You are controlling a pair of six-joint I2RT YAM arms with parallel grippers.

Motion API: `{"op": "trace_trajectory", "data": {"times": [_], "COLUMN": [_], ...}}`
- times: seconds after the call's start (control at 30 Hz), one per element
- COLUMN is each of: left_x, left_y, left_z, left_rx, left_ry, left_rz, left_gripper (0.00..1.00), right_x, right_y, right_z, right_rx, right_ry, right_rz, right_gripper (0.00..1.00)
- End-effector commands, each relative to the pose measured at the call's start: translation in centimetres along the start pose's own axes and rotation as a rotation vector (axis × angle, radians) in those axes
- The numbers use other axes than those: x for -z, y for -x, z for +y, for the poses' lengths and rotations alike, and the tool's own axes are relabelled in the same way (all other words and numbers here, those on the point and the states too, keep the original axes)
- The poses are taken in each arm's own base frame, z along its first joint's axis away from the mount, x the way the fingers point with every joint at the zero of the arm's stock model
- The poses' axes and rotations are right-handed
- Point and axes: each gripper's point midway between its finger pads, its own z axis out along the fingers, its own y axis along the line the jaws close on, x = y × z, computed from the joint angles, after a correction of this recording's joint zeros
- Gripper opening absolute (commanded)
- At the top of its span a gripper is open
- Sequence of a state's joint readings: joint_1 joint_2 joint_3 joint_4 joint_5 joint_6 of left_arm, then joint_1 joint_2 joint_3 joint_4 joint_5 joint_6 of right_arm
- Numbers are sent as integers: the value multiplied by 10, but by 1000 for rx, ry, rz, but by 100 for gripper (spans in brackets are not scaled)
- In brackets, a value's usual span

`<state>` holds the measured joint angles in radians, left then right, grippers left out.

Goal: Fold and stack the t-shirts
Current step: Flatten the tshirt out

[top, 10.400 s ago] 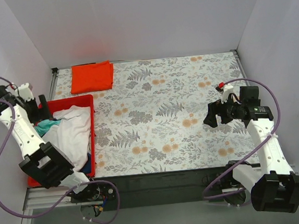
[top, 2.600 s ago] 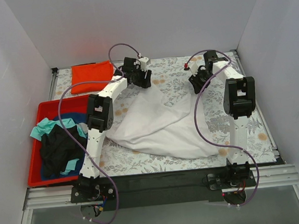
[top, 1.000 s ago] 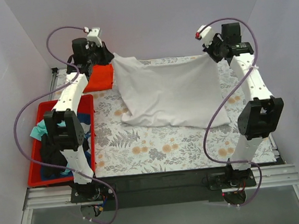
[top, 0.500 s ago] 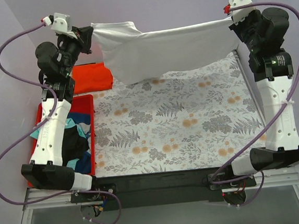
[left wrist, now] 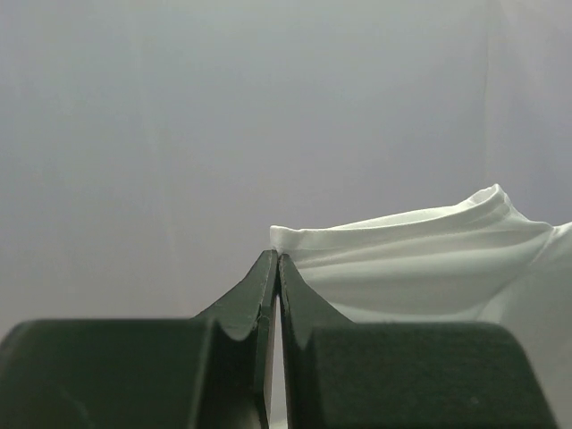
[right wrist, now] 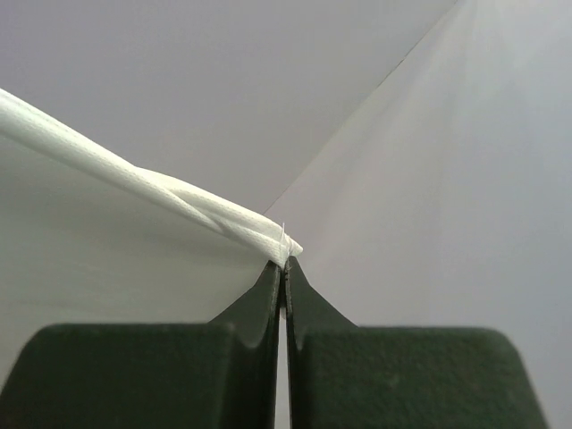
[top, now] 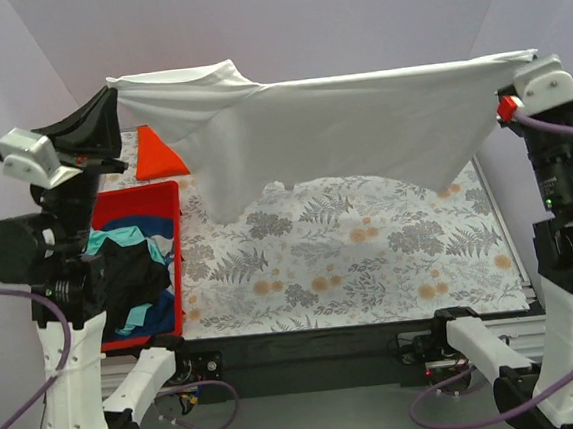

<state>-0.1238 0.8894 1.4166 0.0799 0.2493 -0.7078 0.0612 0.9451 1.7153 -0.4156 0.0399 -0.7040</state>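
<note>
A large white t-shirt hangs stretched high above the table between both arms. My left gripper is shut on its left corner, whose hem shows just past the tips. My right gripper is shut on the right corner, where a rolled white edge runs into the tips. The shirt's lower edge hangs just above the table. An orange-red folded t-shirt lies at the back left, partly hidden by the white one. Teal, black and blue t-shirts lie heaped in the bin.
The red plastic bin stands at the table's left edge, beside my left arm. The floral table covering spreads under the hanging shirt. Plain walls close in the back and both sides.
Both arms have risen and swung outward and toward the camera, lifting the white t-shirt off the table and stretching it wide in the air.
</note>
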Motion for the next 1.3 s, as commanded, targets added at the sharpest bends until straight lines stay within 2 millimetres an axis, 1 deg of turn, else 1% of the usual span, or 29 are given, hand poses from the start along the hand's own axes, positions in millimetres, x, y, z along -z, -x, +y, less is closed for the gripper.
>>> {"op": "trace_trajectory", "data": {"times": [0.0, 0.1, 0.23, 0.27, 0.3, 0.33, 0.4, 0.43, 0.47, 0.5, 0.53, 0.57, 0.6, 0.63, 0.7, 0.73, 0.83, 0.87, 0.9, 0.93, 0.97, 1.0, 1.07, 1.1, 1.13, 1.17, 1.2, 1.23, 1.27], "left_x": [2, -5, -18, -23, -24, -25, -20, -17, -7, -4, 1, 9, 12, 15, 22, 24, 21, 25, 22, 16, 20, 16, 7, 10, -2, 5, 1, -12, -13], "left_y": [28, 36, 16, -4, -15, -37, -78, -94, -130, -148, -169, -198, -216, -242, -278, -307, -352, -387, -400, -409, -441, -452, -473, -499, -502, -528, -535, -535, -543], "left_z": [12, 14, 19, 21, 18, 18, 10, 0, -3, -6, -8, -8, -8, -7, -6, -6, -9, -12, -13, -14, -17, -20, -18, -22, -18, -18, -16, -11, -9], "left_rx": [-39, -44, -60, -63, -63, -59, -43, -28, -3, 14, 36, 62, 76, 93, 109, 132, 158, 185, 185, 192, 209, 205, 193, 196, 184, 184, 180, 165, 158], "left_ry": [71, 75, 70, 65, 40, 25, -32, -93, -112, -127, -137, -136, -135, -133, -128, -131, -136, -141, -134, -133, -138, -141, -132, -137, -123, -122, -115, -98, -97], "left_rz": [-36, -20, 35, 89, 118, 168, 261, 295, 366, 401, 444, 499, 533, 583, 628, 678, 730, 797, 810, 816, 863, 872, 883, 917, 902, 940, 940, 918, 924], "left_gripper": [0, 0, 0, 0, 0, 0, 0, 0, 0, 0, 0, 0, 0, 0, 0, 0, 0, 0, 0, 0, 0, 0, 0, 0, 0, 0, 0, 0, 0], "right_x": [19, 17, -2, -10, -14, -19, -27, -28, -29, -29, -29, -29, -29, -25, -29, -24, -31, -32, -37, -40, -45, -48, -56, -61, -66, -70, -73, -76, -81], "right_y": [27, 34, 22, 6, 1, -9, -45, -55, -67, -98, -108, -123, -138, -164, -188, -210, -245, -258, -277, -286, -293, -313, -330, -343, -349, -360, -365, -369, -377], "right_z": [-25, -32, -20, -6, 4, 17, 52, 64, 77, 104, 117, 131, 144, 168, 188, 210, 243, 253, 269, 277, 283, 298, 308, 317, 319, 327, 329, 332, 335], "right_rx": [52, 94, 154, 167, 199, 208, 221, 234, 234, 234, 237, 241, 243, 237, 236, 228, 211, 203, 188, 186, 183, 175, 177, 175, 180, 181, 184, 186, 185], "right_ry": [-84, -93, -45, -5, 32, 75, 169, 204, 236, 306, 343, 377, 409, 470, 506, 556, 624, 647, 680, 699, 712, 751, 768, 790, 790, 809, 812, 815, 821], "right_rz": [-87, -100, -76, -45, -48, -41, 15, 23, 39, 90, 99, 119, 142, 182, 208, 242, 287, 310, 344, 363, 375, 420, 456, 484, 496, 514, 524, 529, 542], "right_gripper": [1, 1, 1, 1, 1, 1, 1, 1, 1, 1, 1, 1, 1, 1, 1, 1, 1, 1, 1, 1, 1, 1, 1, 1, 1, 1, 1, 1, 1]}}
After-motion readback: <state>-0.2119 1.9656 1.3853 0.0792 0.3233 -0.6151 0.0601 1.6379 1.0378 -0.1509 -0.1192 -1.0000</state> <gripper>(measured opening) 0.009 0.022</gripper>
